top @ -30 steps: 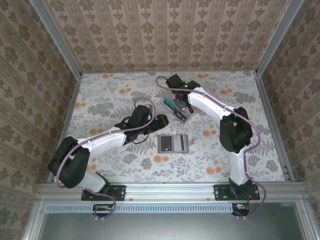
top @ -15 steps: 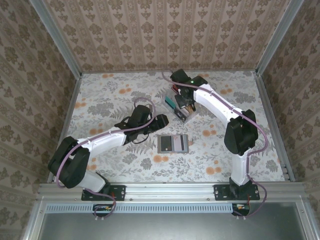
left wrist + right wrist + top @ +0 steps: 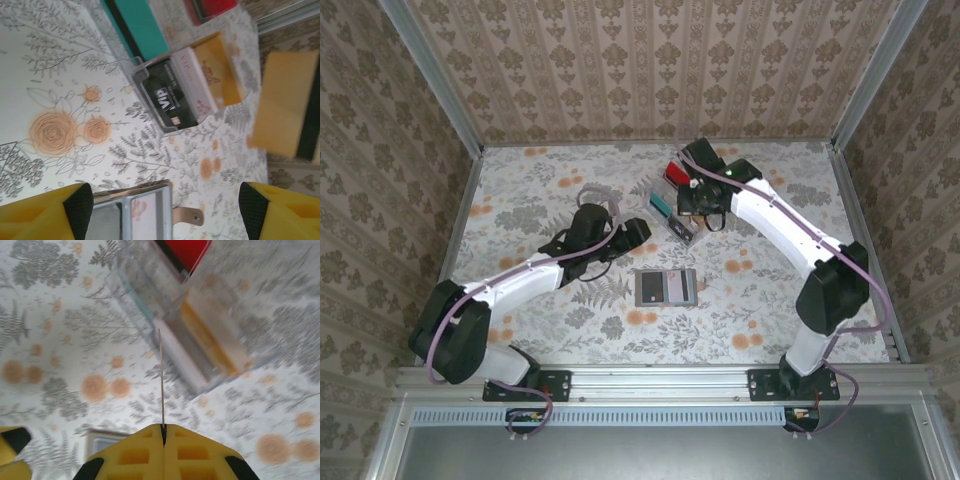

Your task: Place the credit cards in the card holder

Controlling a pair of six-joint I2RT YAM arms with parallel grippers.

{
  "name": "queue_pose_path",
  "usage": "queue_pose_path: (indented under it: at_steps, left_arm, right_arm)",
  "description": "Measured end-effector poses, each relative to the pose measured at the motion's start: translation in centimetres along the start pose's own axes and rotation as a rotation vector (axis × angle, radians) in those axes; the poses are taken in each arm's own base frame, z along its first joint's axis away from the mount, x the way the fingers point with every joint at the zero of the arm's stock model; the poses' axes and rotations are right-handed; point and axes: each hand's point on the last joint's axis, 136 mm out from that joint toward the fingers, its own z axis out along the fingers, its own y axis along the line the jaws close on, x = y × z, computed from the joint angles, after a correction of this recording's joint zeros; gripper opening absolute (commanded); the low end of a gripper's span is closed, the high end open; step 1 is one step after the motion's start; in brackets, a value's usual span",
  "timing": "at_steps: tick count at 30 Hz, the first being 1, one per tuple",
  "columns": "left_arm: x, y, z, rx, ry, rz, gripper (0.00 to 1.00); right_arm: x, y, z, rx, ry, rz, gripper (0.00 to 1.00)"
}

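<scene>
The grey card holder (image 3: 666, 287) lies open and flat at mid-table; its corner and tan strap show between my left fingers (image 3: 145, 215), and it sits at the lower left of the right wrist view (image 3: 102, 445). My right gripper (image 3: 692, 197) (image 3: 162, 429) is shut on a thin credit card (image 3: 161, 380), seen edge-on above the table beside the clear rack (image 3: 672, 208). Still in the rack are a red card (image 3: 672, 172) (image 3: 186, 250), a teal card (image 3: 662, 205) (image 3: 137, 25), a black VIP card (image 3: 170, 97) and an orange one (image 3: 220, 70). My left gripper (image 3: 638, 232) (image 3: 165, 210) hovers open just left of the holder.
The table has a floral cloth (image 3: 540, 190). Metal rails (image 3: 865, 230) and patterned walls close it in on three sides. The held yellow card, blurred, shows at the right of the left wrist view.
My right arm has lifted its gripper higher with the card in it. My left gripper has shifted slightly toward the rack, still open.
</scene>
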Motion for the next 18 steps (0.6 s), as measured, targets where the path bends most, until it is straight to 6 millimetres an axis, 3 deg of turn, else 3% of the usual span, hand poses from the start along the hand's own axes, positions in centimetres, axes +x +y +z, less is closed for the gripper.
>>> queue_pose_path:
  at_steps: [7,14,18]
  left_arm:
    - [-1.7,-1.4,-0.5,0.124,-0.011,-0.061,0.81]
    - [-2.7,-2.7,-0.1,0.245,0.013,-0.119,0.8]
    - [-2.4,-2.7,0.9,0.288,0.047,-0.16,0.72]
  right_arm:
    - [3.1,3.5,0.9,-0.273,0.073,0.156,0.0]
    - [3.4,5.7,0.0,-0.479,0.103,0.234,0.0]
    - [3.6,5.9,-0.3,-0.548,0.12,0.288,0.0]
